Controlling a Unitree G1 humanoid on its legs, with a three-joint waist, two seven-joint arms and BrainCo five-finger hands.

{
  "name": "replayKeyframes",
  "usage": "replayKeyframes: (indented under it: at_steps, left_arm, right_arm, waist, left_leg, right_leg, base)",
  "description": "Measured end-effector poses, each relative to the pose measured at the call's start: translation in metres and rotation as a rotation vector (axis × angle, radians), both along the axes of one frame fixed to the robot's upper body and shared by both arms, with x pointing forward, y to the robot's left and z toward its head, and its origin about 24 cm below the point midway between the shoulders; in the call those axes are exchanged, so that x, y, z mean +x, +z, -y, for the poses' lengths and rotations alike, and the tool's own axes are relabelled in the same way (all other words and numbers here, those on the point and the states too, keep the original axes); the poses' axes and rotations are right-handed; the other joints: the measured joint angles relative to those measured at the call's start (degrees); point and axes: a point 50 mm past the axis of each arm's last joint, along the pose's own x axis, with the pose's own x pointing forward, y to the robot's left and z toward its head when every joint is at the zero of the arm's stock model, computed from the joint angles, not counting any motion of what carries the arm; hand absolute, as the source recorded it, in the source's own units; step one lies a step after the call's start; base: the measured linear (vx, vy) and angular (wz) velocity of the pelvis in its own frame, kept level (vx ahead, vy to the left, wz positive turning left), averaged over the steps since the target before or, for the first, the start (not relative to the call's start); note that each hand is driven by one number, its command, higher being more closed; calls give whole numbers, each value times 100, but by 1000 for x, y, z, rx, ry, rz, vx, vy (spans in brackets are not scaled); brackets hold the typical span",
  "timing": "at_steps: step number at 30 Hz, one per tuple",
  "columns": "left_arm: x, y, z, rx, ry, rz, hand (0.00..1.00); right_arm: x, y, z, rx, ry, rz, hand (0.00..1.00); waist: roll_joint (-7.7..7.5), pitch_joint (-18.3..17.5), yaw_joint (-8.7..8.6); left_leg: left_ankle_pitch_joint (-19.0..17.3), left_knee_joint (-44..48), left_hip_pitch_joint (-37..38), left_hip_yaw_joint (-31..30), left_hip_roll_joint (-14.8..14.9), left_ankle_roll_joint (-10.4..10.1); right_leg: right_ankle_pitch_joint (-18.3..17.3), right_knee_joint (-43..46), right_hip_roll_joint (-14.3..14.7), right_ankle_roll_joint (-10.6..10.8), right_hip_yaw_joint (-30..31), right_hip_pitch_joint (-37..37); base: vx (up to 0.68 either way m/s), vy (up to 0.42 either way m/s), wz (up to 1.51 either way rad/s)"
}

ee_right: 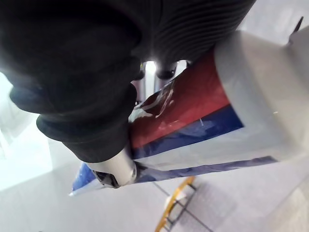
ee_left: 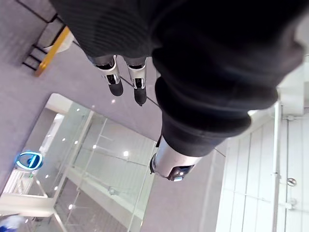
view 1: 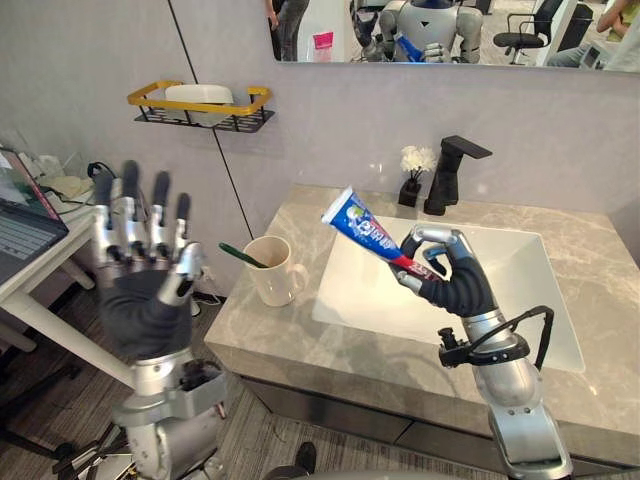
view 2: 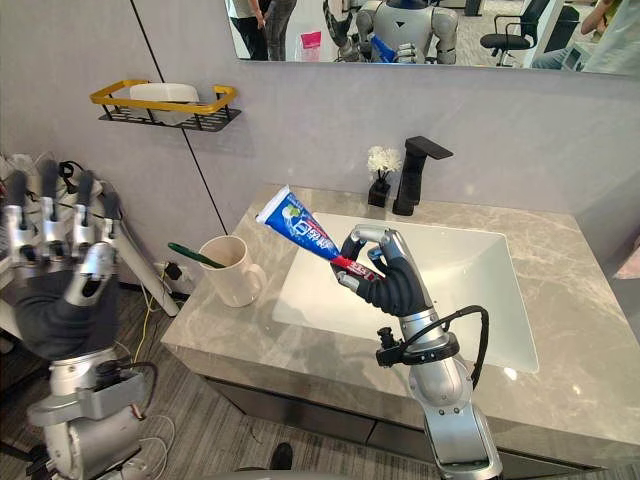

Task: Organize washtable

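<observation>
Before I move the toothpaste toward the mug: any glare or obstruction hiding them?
Left eye view: toothpaste tube in the right hand and mug evenly lit, unobstructed, no glare. Right wrist view: the hand's dark cover blocks much; a bright patch beyond it.

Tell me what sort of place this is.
Probably a bathroom vanity, perhaps staged inside an office: a white sink with a black faucet set in a marbled counter, a wall mirror reflecting office chairs, and a mug holding a toothbrush. The right hand holds a toothpaste tube.

Washroom mock-up: marble washtable (view 1: 290, 345), sink (view 1: 520, 290), black faucet (view 1: 445, 175), mirror (view 1: 340, 25) (office chair (view 1: 525, 30) reflected).
</observation>
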Motion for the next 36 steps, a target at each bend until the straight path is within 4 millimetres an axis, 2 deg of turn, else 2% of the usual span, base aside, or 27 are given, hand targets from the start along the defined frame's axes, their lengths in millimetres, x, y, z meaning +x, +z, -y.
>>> replayKeyframes:
  at_steps: [6,10,15,20,30,36]
  left_arm:
    - [14,-31,24,-122,-212,-174,0]
    - [17,-38,36,-139,-300,-208,0]
    - [23,-39,47,-157,-409,-209,0]
    - [28,-31,53,-122,-464,-162,0]
    - [34,-21,59,-114,-528,-114,0]
    - [39,-12,63,-86,-553,-68,0]
  right_arm:
    - [3,7,-5,64,17,38,100]
    - [3,6,-7,84,33,31,100]
    - [4,9,-9,112,59,34,100]
    - [6,9,-17,135,138,14,100]
    - [10,0,-25,123,231,-57,100]
    - [15,2,-34,96,310,-64,100]
  waist:
    - [7,-54,-10]
    - [25,-83,-10]
    - [45,-96,-22]
    - [35,-91,-26]
    - [6,-80,-34]
    - [-34,-60,-55]
  left_leg:
    - [4,0,18,81,11,-5]
    - [4,-1,42,105,16,-5]
    - [4,-1,66,129,21,-5]
    - [4,-2,70,150,22,-5]
    - [4,-2,72,169,27,-5]
    - [5,-2,72,185,29,-4]
  right_leg:
    - [5,5,-4,3,106,-26]
    - [5,8,-5,3,112,-21]
    - [6,21,-8,2,135,-21]
    - [19,13,-11,7,153,-23]
    - [42,-11,-7,4,172,-23]
    - [56,-19,-7,3,191,-30]
  base:
    - [-9,-13,-6]
    - [-8,-13,-3]
    - [-26,-9,-3]
    - [0,0,0]
    - [0,0,0]
    - [0,0,0]
